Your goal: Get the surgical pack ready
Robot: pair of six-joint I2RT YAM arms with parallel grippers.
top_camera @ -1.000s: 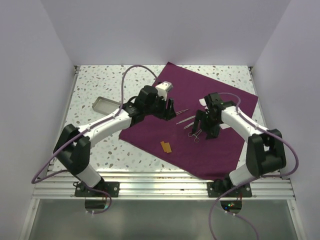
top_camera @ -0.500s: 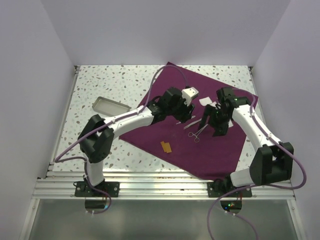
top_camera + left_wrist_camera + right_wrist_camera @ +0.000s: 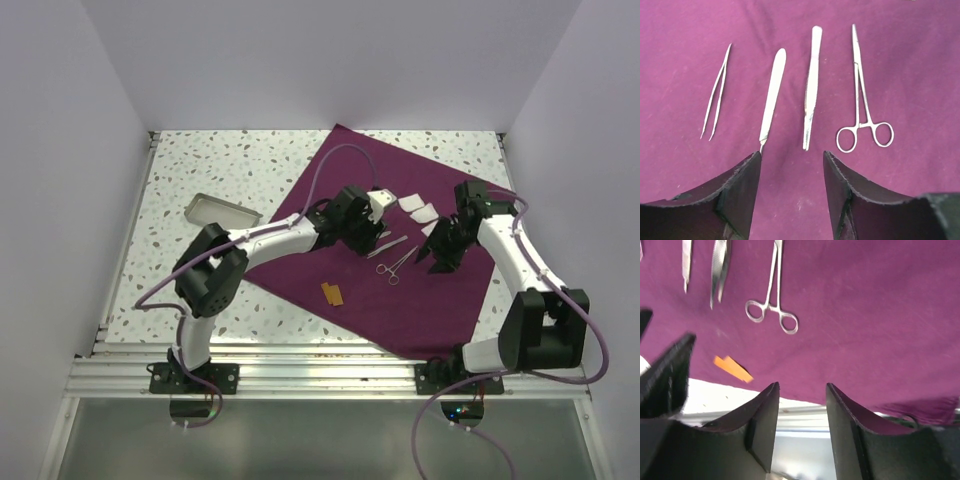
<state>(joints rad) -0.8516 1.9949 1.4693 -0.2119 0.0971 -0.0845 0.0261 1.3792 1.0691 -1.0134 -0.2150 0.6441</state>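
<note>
Swung left fingers [image 3: 740, 195] right over instrument row [image 3: 811, 85] on purple cloth [image 3: 420, 300], drew right fingers [image 3: 846, 425] clear, both parted and empty; likely lining up a pick.

In the right wrist view, the ring-handled clamp [image 3: 771, 299], the tweezers [image 3: 719, 265] and a flat handle [image 3: 686, 260] are cut off at 11 to 12 o'clock. Overhead, the instruments [image 3: 392, 245] beside the left arm [image 3: 290, 235] are too small to tell apart.
</note>
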